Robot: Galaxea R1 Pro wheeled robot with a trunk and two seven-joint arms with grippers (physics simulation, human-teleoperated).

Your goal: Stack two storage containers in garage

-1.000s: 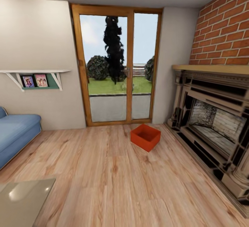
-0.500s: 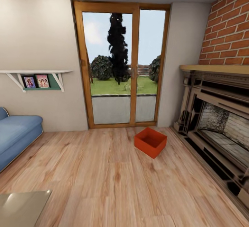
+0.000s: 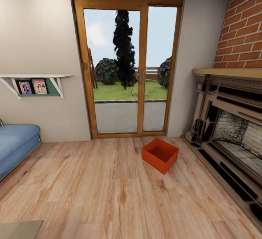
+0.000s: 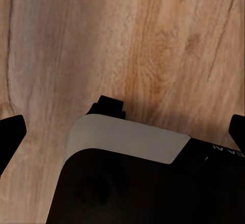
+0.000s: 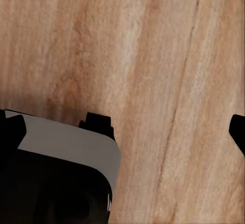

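One red-orange open-top storage container (image 3: 160, 155) sits on the living room's light wood-plank floor (image 3: 102, 191), turned at an angle, between the glass door and the fireplace. Its inside looks empty. In the left wrist view my left gripper (image 4: 122, 131) is open, its dark fingertips (image 4: 10, 134) at the frame's edges over bare planks. My right gripper (image 5: 125, 129) is open in the same way above the planks, with nothing between its fingers. A grey-and-black part of my own body (image 4: 127, 178) lies below each gripper.
A wood-framed glass door (image 3: 127, 71) fills the far wall. A dark fireplace (image 3: 233, 133) under red brick (image 3: 242, 35) runs along the right. A blue sofa (image 3: 14, 144) and wall shelf (image 3: 34, 80) are at left, a glass table corner (image 3: 18, 230) at bottom left.
The whole head view has shifted as the camera moved forward: the container and door look nearer, and the sofa and glass table have slid toward the frame's left and bottom edges.
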